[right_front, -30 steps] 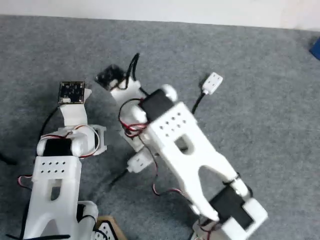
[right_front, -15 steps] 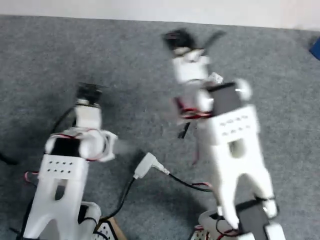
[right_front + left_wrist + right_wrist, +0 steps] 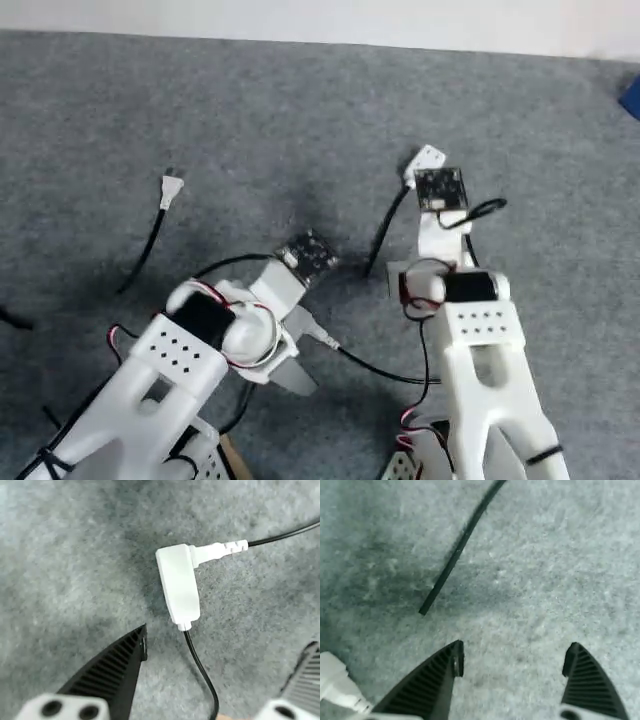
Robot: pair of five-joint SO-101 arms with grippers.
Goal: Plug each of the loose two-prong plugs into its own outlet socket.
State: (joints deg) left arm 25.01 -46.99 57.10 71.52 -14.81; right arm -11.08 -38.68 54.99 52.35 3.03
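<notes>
Overhead, the left arm (image 3: 180, 350) leans over a white outlet socket (image 3: 303, 326) lying on the grey felt surface (image 3: 300, 100). The right arm (image 3: 480, 330) stands by a second socket (image 3: 427, 160), whose black cord (image 3: 385, 230) trails back beside that arm. 1 loose two-prong plug (image 3: 170, 188) lies well apart from both arms, out on the left arm's side, mated to nothing.

From the left wrist, the left jaws are spread wide and hold nothing. The outlet socket (image 3: 178, 587) lies just ahead of them, with a white plug (image 3: 220, 550) joined to its side near 1 end. That pair looks seated, though the joint is too small to be sure.

From the right wrist, the right jaws are likewise spread and empty, hovering over bare surface. The black cord (image 3: 455, 560) ends ahead of them, and what I take for the second socket (image 3: 332, 682) shows beside 1 finger.

By my judgement 1 plug is probably in and 1 is left: the loose two-prong plug has yet to be fetched and pushed into the second socket.

No print or label can be read on any socket, plug or cord.
</notes>
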